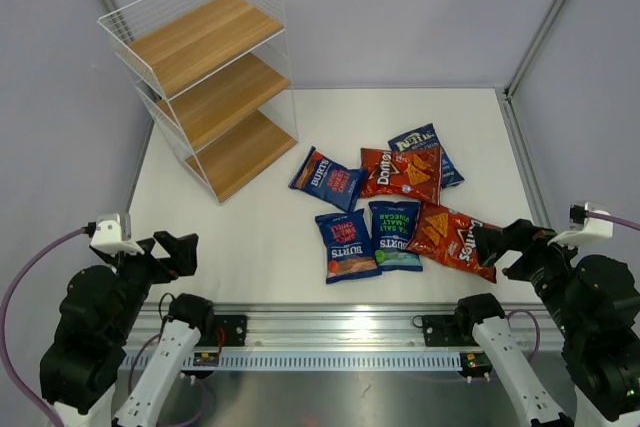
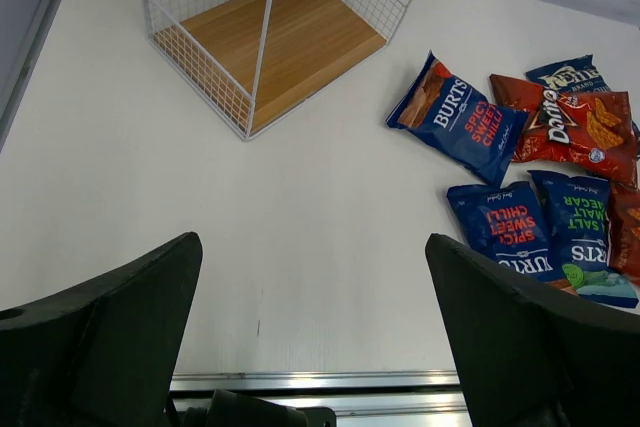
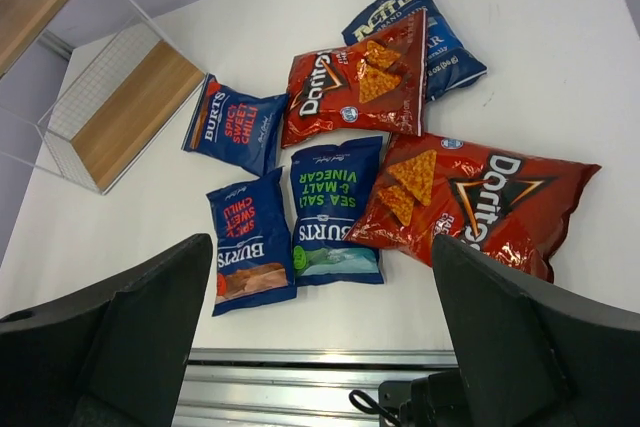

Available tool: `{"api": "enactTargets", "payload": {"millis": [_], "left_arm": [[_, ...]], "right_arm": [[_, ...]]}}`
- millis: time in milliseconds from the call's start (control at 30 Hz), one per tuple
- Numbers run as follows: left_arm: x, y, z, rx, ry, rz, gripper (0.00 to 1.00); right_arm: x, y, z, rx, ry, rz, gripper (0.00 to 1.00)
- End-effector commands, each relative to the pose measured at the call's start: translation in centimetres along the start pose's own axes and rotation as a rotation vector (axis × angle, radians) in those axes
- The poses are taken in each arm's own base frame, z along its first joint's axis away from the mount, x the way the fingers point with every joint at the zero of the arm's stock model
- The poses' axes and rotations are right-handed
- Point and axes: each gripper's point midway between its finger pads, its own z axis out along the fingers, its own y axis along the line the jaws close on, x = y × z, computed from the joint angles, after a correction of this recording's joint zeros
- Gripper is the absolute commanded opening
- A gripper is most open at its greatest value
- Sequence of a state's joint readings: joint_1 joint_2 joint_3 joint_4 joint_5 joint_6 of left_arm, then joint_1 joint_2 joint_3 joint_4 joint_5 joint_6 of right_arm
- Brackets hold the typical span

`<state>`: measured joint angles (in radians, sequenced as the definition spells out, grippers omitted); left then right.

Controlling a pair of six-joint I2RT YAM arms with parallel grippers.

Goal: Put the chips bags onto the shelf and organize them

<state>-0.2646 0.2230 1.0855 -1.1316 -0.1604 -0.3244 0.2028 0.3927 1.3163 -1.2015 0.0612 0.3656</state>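
1. Grippers: your left gripper (image 1: 172,253) and right gripper (image 1: 503,243) both stand wide apart, holding nothing, above the table's (image 1: 240,237) near edge.
2. Closest to your right gripper lies 1 Doritos bag (image 1: 455,239), flat.
3. Beyond it, mid-table: 3 Burts bags (image 1: 347,245), another Doritos bag (image 1: 402,174) overlapping the Kettle bag (image 1: 420,137).
4. Your shelf (image 1: 205,37) stands upright at the far-left corner, apart from all 6 bags.
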Motion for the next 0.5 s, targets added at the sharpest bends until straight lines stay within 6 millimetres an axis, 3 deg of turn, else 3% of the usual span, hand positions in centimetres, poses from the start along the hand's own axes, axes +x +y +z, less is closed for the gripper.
{"api": "enactTargets", "payload": {"millis": [0,200,233,267,333,367,433,467], "left_arm": [[-0.5,-0.7,0.0,0.040,-0.031,0.003,0.99],[-0.4,-0.9,0.1,0.054,-0.031,0.000,0.99],[-0.5,-1.1,0.2,0.059,-0.032,-0.002,0.99],[-0.3,-1.1,0.3,0.063,-0.029,-0.006,0.99],[0.1,-1.5,0.6,0.084,-0.017,-0.022,0.99],[0.1,-1.8,0.6,0.099,-0.018,-0.032,0.99],[0.6,-2.9,0.8,0.154,-0.002,-0.052,0.99],[0.6,-3.1,1.0,0.161,0.001,-0.072,0.99]], "right_arm": [[-1.2,-0.3,-0.5,0.015,-0.051,-0.006,0.99],[1.1,2.5,1.7,-0.144,0.047,0.005,1.00],[0.1,3.3,2.4,-0.180,-0.002,0.021,0.99],[1.1,3.2,3.8,-0.175,0.021,0.065,0.99],[1.3,3.9,6.3,-0.191,0.028,0.134,0.99],[3.5,3.7,9.0,-0.172,0.125,0.148,1.00],[4.3,3.4,12.8,-0.131,0.160,0.177,1.00],[5.4,2.0,14.7,-0.069,0.165,0.173,1.00]]}}
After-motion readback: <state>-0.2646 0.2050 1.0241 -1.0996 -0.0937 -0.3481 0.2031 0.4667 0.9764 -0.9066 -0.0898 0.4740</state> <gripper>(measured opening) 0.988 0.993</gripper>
